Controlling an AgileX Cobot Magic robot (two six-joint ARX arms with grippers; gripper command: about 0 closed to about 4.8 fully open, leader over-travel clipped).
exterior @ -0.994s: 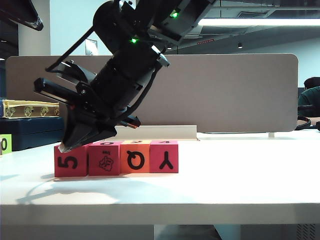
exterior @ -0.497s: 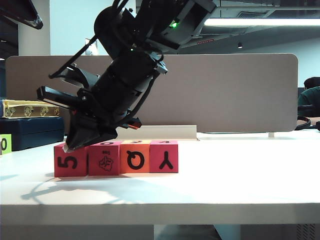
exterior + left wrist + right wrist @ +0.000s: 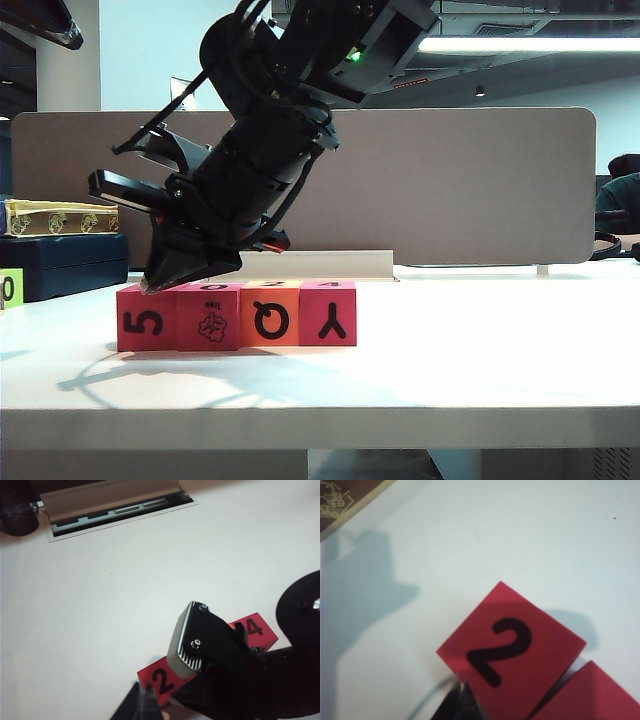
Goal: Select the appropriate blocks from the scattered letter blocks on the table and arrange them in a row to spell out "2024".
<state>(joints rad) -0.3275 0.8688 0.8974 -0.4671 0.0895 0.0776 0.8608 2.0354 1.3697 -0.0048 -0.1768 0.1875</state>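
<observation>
Blocks (image 3: 236, 314) sit in a touching row at the table's (image 3: 480, 340) left-centre. Right gripper (image 3: 152, 285), fingers pressed together, rests at the leftmost block's top edge; a sideways nudge could skew the row. Left gripper (image 3: 145, 705), likewise pressed together, hovers near.

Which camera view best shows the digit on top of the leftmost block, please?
The right wrist view: the leftmost block shows its whole top "2" there. The left wrist view shows the digit smaller, beside the right gripper. The exterior view shows only its front "5".

Right hand (image 3: 150, 287) closed, angled steeply downward; left hand (image 3: 148, 705) closed too.
</observation>
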